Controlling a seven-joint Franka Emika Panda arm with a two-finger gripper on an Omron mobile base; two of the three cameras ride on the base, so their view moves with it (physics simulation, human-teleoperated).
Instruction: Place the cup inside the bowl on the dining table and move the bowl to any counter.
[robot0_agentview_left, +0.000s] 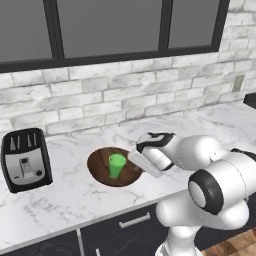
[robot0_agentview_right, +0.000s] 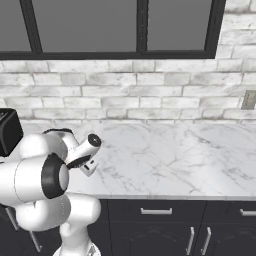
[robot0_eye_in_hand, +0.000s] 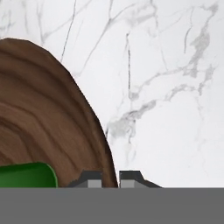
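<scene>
The dark brown wooden bowl (robot0_agentview_left: 98, 161) rests on the marble counter (robot0_agentview_left: 60, 200) about midway between the wall and the front edge. The green cup (robot0_agentview_left: 117, 165) stands upright inside it. My gripper (robot0_agentview_left: 136, 159) reaches down to the bowl's right rim. In the hand view the bowl (robot0_eye_in_hand: 43, 109) takes up the left side, with the cup (robot0_eye_in_hand: 26, 175) at the lower left. There the gripper (robot0_eye_in_hand: 110, 179) has its two tips close together, one on either side of the rim, shut on it. In the right base view my own arm hides the bowl. The dining table is out of view.
A black toaster (robot0_agentview_left: 26, 160) stands on the counter left of the bowl. A brick wall with a wall outlet (robot0_agentview_left: 237, 82) runs behind the counter, under dark windows. Bare marble (robot0_agentview_right: 170, 155) stretches to the right of the arm. Cabinet fronts with silver handles (robot0_agentview_right: 156, 211) sit below.
</scene>
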